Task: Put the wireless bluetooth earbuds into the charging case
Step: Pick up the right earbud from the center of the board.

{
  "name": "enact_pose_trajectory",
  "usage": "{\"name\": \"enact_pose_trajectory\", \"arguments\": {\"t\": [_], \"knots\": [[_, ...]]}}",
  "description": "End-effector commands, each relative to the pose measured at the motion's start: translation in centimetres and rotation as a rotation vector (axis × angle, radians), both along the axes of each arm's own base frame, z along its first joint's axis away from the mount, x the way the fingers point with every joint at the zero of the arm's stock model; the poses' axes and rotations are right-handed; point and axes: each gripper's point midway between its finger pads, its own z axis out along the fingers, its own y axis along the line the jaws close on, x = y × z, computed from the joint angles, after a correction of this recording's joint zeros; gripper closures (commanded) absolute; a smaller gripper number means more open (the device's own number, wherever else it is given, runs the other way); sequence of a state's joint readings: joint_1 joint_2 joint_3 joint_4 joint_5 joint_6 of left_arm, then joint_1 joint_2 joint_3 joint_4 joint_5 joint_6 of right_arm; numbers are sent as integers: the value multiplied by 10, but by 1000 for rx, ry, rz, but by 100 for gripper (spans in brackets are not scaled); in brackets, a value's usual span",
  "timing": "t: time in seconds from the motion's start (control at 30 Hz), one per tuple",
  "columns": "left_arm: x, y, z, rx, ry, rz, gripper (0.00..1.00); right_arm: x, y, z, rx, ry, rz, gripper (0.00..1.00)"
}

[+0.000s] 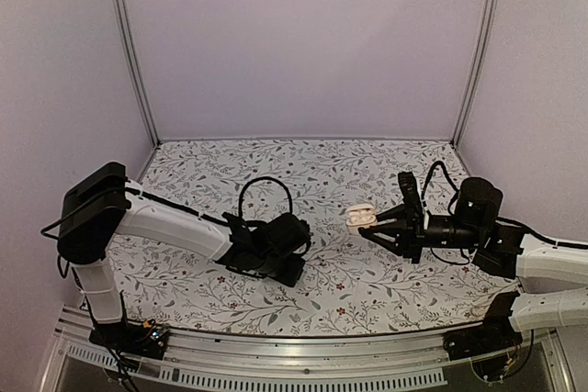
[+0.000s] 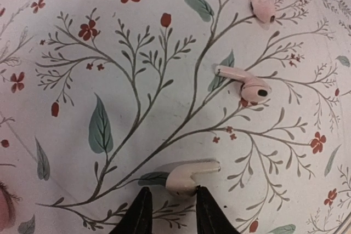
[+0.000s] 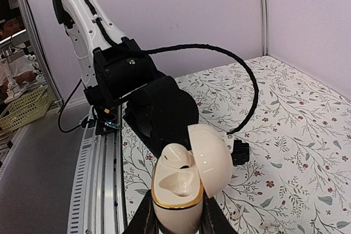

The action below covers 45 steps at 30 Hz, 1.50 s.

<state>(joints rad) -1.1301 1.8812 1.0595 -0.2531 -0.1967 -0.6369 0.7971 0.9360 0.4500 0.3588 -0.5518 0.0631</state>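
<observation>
The scene is lit evenly and softly from above. Only faint shadows are cast under the earbuds (image 2: 249,85). Picture edges are slightly bent.

Table (image 1: 367,291) w/ white floral-print top is carrying the earbuds. In left wrist view, three earbuds are lying right on the print. Mid earbud (image 2: 249,85): pink, stem pointing left, dark spot on its bulb. Far earbud (image 2: 262,4): pink, sitting up-right of it, well apart. Near earbud (image 2: 189,175): cream-ish, lying at btm edge, stem pointing right.
</observation>
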Motion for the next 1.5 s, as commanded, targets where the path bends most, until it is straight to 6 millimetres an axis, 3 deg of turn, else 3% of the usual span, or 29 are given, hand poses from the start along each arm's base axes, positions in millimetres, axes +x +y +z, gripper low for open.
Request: {"name": "enact_pose_trajectory", "arguments": {"t": [0.0,0.23,0.47,0.7,0.83,1.03,1.3,1.47], "knots": [[10,18,-7,83,-44,-23,74,0,-1,0,2,-8,0,82],[24,19,-1,101,-100,-139,76,0,-1,0,2,-6,1,82],[24,15,4,39,-87,-230,76,0,-2,0,-1,-5,2,82],[23,9,40,-116,-115,-187,74,0,0,0,-2,-5,8,82],[24,10,49,-149,-96,-116,72,0,0,-1,-4,-3,9,82],[17,3,39,-218,41,59,64,0,-1,-1,-5,-3,4,82],[22,8,8,-56,110,246,67,-1,-1,0,-1,-6,6,82],[27,19,3,18,99,320,69,-2,-3,1,3,-9,5,82]]}}
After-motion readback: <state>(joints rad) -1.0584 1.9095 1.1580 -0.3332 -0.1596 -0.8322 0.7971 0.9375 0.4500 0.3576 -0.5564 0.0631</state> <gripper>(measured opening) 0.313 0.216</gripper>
